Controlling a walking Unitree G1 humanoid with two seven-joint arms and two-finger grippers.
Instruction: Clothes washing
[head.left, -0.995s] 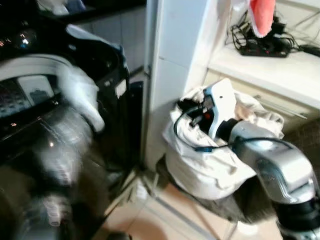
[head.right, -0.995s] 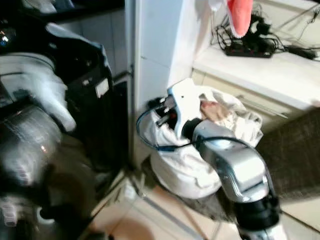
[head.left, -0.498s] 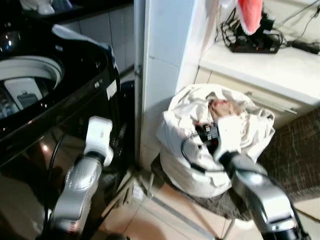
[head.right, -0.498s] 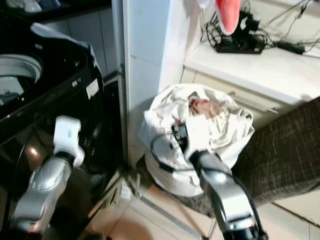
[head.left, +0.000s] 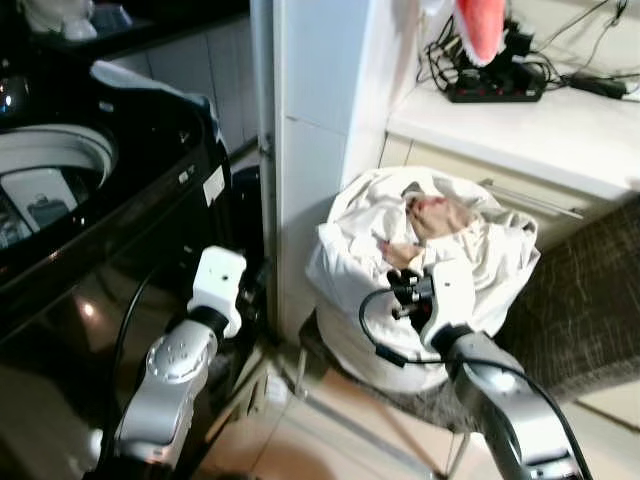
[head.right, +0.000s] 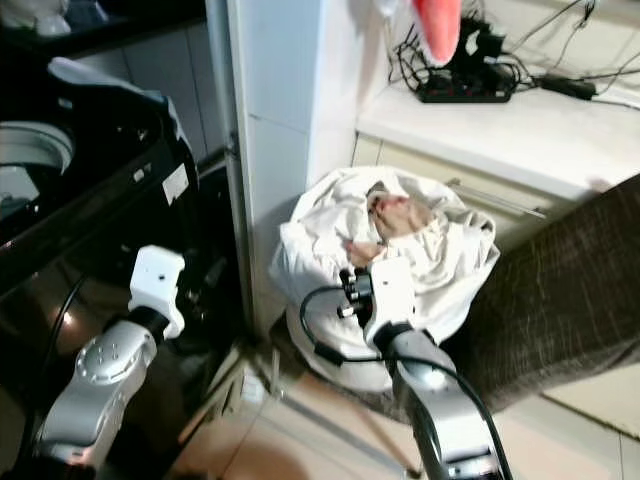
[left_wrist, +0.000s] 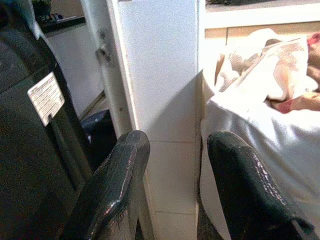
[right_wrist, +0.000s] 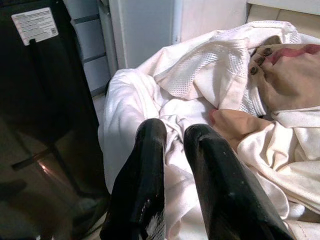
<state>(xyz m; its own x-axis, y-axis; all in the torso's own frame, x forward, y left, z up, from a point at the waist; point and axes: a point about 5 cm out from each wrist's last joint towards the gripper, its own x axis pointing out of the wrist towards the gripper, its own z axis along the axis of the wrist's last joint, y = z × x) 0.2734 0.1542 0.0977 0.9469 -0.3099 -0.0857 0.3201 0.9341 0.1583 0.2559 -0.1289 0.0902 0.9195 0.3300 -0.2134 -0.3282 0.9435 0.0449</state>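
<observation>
— What stood at the left?
— A black washing machine (head.left: 90, 190), its lid up; the left gripper (left_wrist: 172, 145) hung beside it, fingers spread, empty.
— And the laundry?
— A heap of white clothes (head.left: 430, 250), crumpled, a pinkish piece on top, beside the white pillar (head.left: 320, 120). The right gripper (right_wrist: 172, 131) pointed at it, fingers nearly together, seemingly holding nothing.

floor (head.left: 330, 440): tiled | on it: dark seat holding a white laundry bag (head.left: 370, 330) heaped with clothes (head.left: 440, 215), black washing machine (head.left: 100, 230)
</observation>
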